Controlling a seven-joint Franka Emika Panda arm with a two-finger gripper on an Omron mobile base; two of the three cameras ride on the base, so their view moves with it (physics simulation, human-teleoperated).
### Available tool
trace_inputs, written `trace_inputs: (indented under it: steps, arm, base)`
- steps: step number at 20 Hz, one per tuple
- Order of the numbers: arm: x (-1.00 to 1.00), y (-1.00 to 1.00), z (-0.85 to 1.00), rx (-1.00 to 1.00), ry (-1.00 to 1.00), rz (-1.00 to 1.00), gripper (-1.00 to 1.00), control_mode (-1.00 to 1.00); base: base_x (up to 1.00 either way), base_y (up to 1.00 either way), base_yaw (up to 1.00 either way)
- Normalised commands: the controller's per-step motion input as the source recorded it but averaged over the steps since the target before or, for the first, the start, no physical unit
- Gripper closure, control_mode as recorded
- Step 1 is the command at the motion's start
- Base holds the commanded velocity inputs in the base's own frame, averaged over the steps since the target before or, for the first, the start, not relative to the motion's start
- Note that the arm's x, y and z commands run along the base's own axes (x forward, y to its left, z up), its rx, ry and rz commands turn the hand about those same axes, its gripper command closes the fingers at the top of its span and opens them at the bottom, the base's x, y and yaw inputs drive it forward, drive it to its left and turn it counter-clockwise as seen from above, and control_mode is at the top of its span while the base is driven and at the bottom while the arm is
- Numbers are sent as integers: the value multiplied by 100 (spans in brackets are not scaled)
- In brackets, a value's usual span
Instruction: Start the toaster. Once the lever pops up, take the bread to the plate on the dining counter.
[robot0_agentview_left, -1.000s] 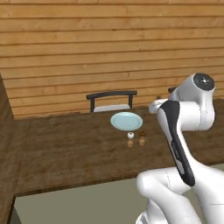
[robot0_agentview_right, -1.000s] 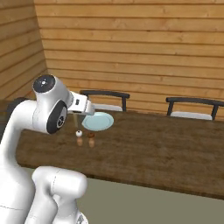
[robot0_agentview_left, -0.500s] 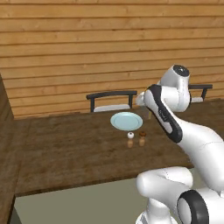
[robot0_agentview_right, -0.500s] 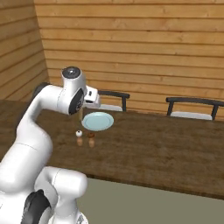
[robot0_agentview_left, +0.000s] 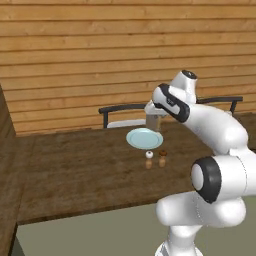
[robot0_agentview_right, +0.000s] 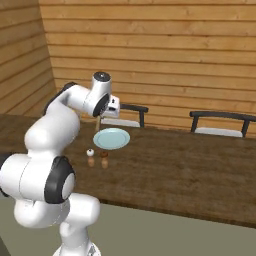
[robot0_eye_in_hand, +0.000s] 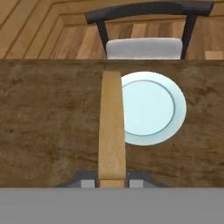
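Note:
My gripper (robot0_eye_in_hand: 111, 183) is shut on the bread (robot0_eye_in_hand: 111, 131), a tan slice seen edge-on that points away from the hand. The slice hangs above the dining counter (robot0_eye_in_hand: 48, 113), just over the left rim of the round pale blue plate (robot0_eye_in_hand: 151, 109). From the left base view, the bread (robot0_agentview_left: 152, 123) hangs under the gripper (robot0_agentview_left: 153, 114), a little above the plate's (robot0_agentview_left: 144, 138) far edge. From the right base view, the gripper (robot0_agentview_right: 102, 115) is above the plate (robot0_agentview_right: 111, 138). The toaster is out of view.
Two small shakers (robot0_agentview_left: 149, 159) (robot0_agentview_left: 162, 158) stand on the counter just in front of the plate. A dark chair (robot0_eye_in_hand: 144, 43) with a pale seat sits behind the plate, and another chair (robot0_agentview_right: 220, 125) stands further right. A wooden plank wall closes the back.
The arm has shifted a short way over the counter, carrying the bread to just above the plate. The jaws stayed shut on the slice.

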Motion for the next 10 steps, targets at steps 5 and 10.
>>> trace_inputs:
  steps: [5,10]
  arm:
    - [64,5,-40,6,10,9,100,-100]
    - [49,0,-37,10,5,6,100,-100]
  base:
    - [0,0,0]
    - [0,0,0]
